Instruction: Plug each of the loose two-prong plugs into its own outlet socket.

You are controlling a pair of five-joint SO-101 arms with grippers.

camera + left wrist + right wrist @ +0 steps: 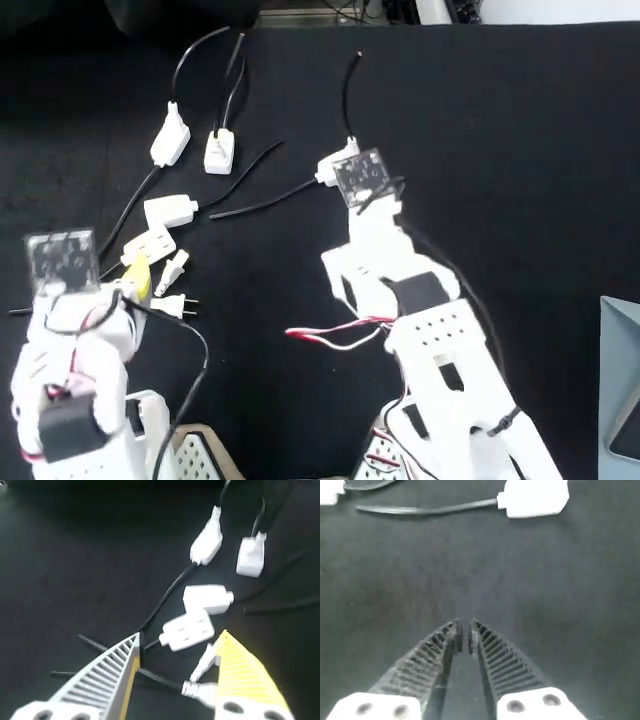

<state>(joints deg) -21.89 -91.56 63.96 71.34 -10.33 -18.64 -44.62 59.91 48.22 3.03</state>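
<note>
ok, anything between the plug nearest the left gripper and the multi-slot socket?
Yes. The second loose plug lies between the near plug and the multi-slot socket, beside the yellow finger. Between the open left gripper and the near plug, nothing visible but the black cable running into it.

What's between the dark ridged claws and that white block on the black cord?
Nothing: in the right wrist view, the black table is bare between the right gripper and the white rectangular plastic block.
</note>
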